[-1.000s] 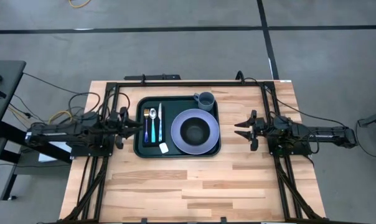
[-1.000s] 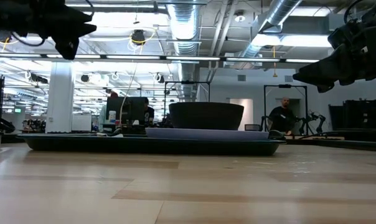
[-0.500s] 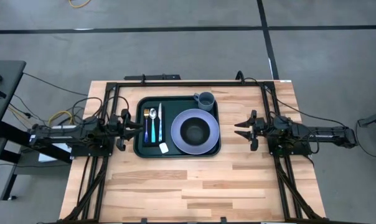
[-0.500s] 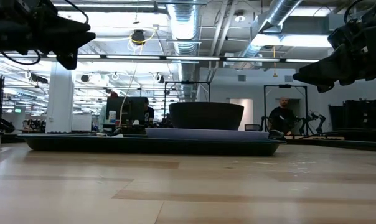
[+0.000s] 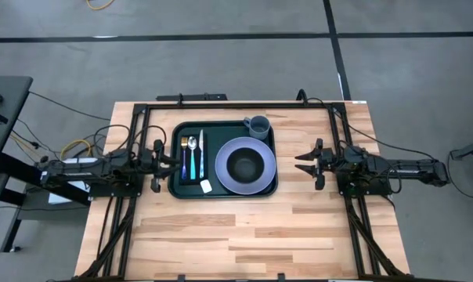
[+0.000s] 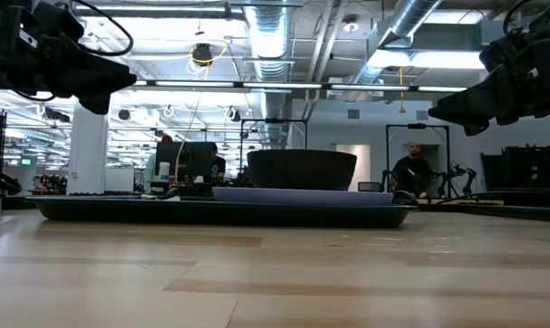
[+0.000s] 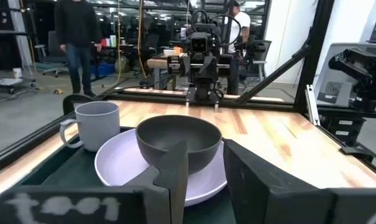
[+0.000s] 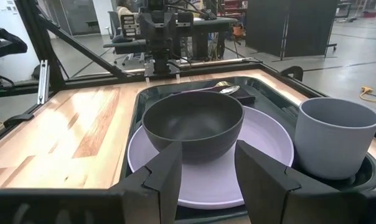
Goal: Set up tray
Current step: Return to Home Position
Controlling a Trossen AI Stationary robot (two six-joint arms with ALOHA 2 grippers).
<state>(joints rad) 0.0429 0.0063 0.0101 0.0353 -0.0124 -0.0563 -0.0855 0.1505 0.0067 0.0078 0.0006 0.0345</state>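
By tray (image 5: 221,130), left end effector (image 5: 172,161) open, farther back, right end effector (image 5: 299,163) open

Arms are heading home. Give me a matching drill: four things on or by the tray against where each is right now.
Things:
1. mug
2. bowl
3. cutlery
4. right end effector

Places:
A. on the lavender plate
B. above the table, off the tray
C. tray corner, beside the plate
D. left end of the tray

Pairs: 1-C, 2-A, 3-D, 4-B
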